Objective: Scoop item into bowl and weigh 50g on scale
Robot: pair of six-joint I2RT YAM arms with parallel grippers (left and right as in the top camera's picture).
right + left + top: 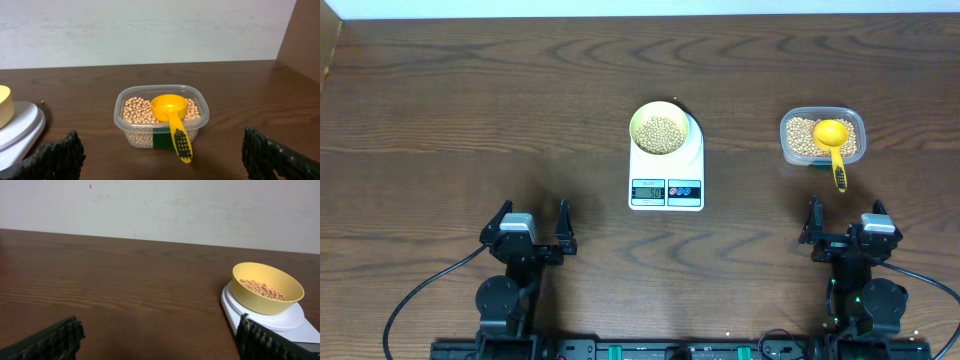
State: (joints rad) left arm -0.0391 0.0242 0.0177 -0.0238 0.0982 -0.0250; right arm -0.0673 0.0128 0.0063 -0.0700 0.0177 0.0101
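The pale-yellow bowl (660,133) sits on the white scale (667,170) at the table's middle and holds tan beans (660,131). It also shows in the left wrist view (267,287) with beans (262,289) inside, on the scale (265,317). A clear tub (822,137) of beans at the right holds a yellow scoop (832,140); in the right wrist view the tub (161,117) and scoop (172,120) lie ahead. My left gripper (532,228) and right gripper (847,222) are open and empty near the front edge.
The scale's display (648,190) and red and blue buttons (684,190) face the front. The scoop's handle sticks out over the tub's front rim. A wall (150,30) stands behind the table.
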